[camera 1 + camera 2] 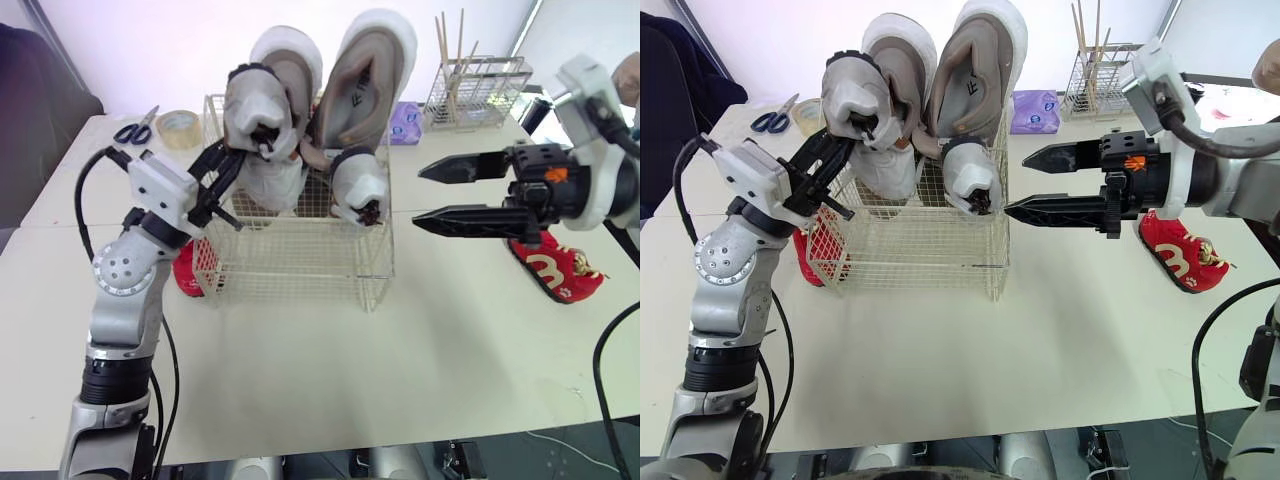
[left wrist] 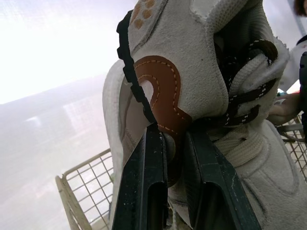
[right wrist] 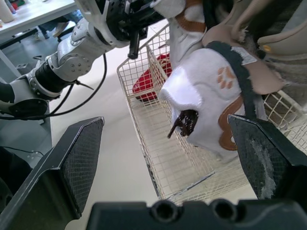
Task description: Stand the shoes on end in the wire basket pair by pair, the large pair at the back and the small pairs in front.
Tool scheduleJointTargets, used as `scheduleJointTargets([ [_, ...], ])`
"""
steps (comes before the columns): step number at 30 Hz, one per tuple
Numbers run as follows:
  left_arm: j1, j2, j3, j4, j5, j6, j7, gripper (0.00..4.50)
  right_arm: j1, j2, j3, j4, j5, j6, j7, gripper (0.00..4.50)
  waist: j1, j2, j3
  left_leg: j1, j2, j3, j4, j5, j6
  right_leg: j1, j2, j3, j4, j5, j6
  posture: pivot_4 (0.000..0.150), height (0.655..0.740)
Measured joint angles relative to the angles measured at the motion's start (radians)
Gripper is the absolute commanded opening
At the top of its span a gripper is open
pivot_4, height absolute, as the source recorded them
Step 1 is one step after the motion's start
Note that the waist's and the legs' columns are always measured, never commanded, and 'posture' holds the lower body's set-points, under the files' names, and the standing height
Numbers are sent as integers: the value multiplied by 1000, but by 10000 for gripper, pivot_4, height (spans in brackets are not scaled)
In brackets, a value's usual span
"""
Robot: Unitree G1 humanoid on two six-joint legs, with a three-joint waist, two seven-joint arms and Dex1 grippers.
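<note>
Two large beige shoes (image 1: 375, 70) stand on end at the back of the wire basket (image 1: 300, 265). My left gripper (image 1: 235, 155) is shut on the heel of a small beige-and-white shoe (image 2: 192, 72), holding it above the basket's left side. Its twin (image 1: 362, 185) stands on end in the basket's right front corner, seen close in the right wrist view (image 3: 201, 96). Just right of the basket my right gripper (image 1: 418, 196) hangs open with nothing in it. One red shoe (image 1: 555, 270) lies on the table beneath that arm. Another red shoe (image 1: 185, 270) lies against the basket's left side.
Scissors (image 1: 135, 128) and a roll of tape (image 1: 178, 127) lie at the back left. A purple tissue pack (image 1: 405, 122) and a wire rack with sticks (image 1: 475, 90) stand behind the basket. A person's hand (image 2: 283, 105) is at the far right.
</note>
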Motion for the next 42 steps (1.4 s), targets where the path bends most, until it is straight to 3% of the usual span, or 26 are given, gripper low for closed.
scheduleJointTargets([
  [10,205,-35,-49,-44,28,1,-19,50,11,2,4,2,0,-19,-2,45000,-2,0,0,0,0,1,1,-1,1,0,-1,0,0,0,1,1500,7400],
  [17,190,-50,-67,-8,65,-53,-13,50,15,0,7,-13,8,-18,-16,45000,0,3,-1,0,0,0,1,-1,1,0,-1,0,0,0,1,1500,7400],
  [18,182,-51,-68,-2,64,-51,-15,9653,15,0,7,-13,9,-18,-18,45000,1,3,-1,0,0,0,1,-1,1,0,-1,0,0,0,1,1500,7400],
  [24,175,-57,-55,-17,-4,19,-20,37220,18,-4,7,-15,19,-18,-29,45000,-2,3,-1,0,0,0,1,-1,1,0,-1,0,0,0,1,1500,7400],
  [42,339,131,103,-196,-195,264,-99,37220,64,-7,17,9,-34,-99,21,45000,-3,4,0,-1,0,-1,1,-1,2,-1,-1,1,-1,0,0,1500,7400],
])
